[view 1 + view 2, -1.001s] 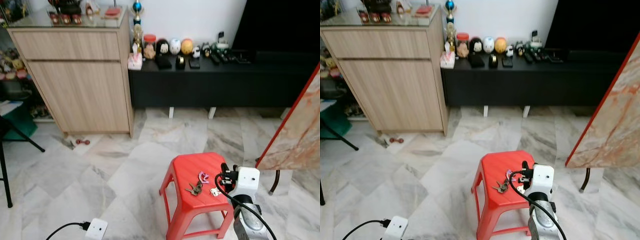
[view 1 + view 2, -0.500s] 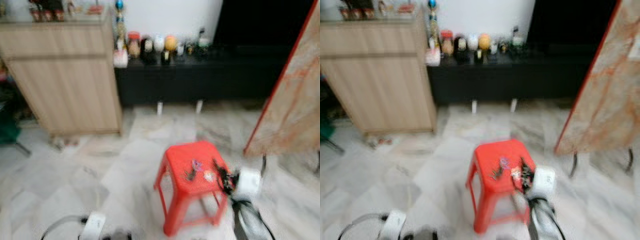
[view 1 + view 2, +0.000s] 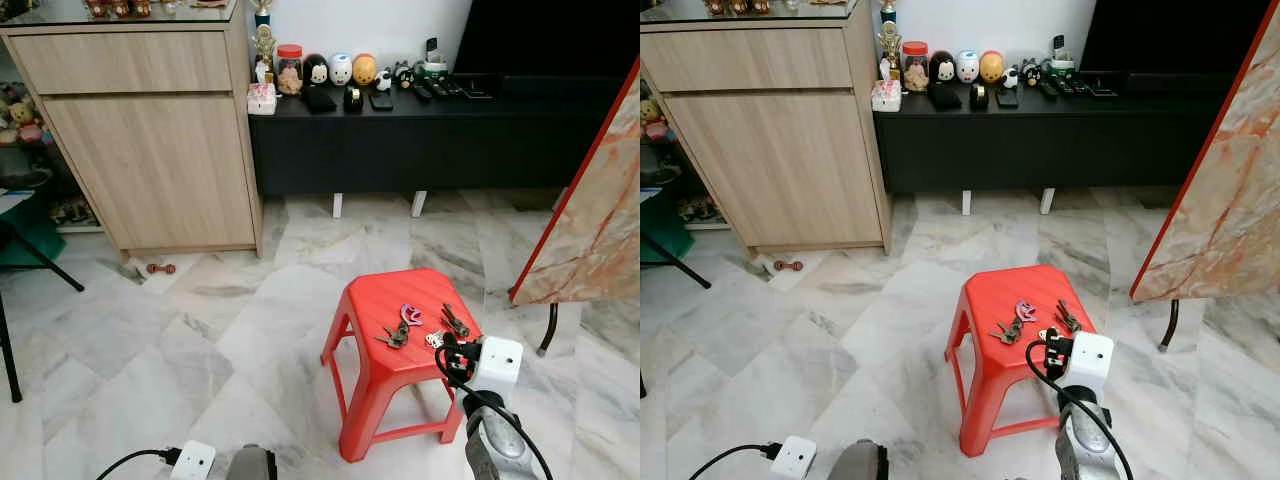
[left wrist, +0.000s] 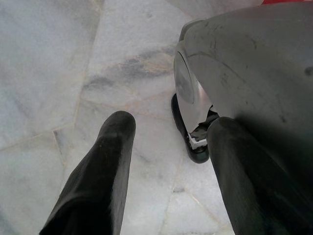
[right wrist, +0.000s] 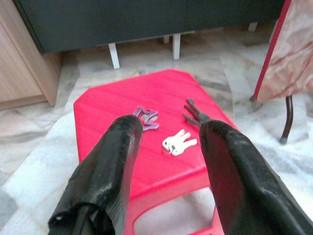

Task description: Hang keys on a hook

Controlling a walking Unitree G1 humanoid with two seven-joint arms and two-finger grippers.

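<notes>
Left gripper: we see its 2 black fingers spread wide over the grey-veined marble floor, holding nothing; this arm hangs idle beside the robot's own grey body.
Wooden cabinet: pale oak with a drawer and a door, well apart from the stool.
Red plastic stool: square-topped; it carries 3 bunches.
Dark key bunch: it lies just beside a purple plastic tag.
Silver keys: a small flat fan near the stool's front edge, between the open fingers in the right wrist view.
Dark keys on the right: near the stool's right edge.
Right gripper: wide open, empty, poised short of the seat.
Risk: we judge that flat keys may slip on smooth plastic and slide off the edge; the fingers may also catch a neighbouring bunch.
View difference: the right wrist view separates each silver blade; the eye views give the room and the leaning marble slab. We cannot make out a hook.
</notes>
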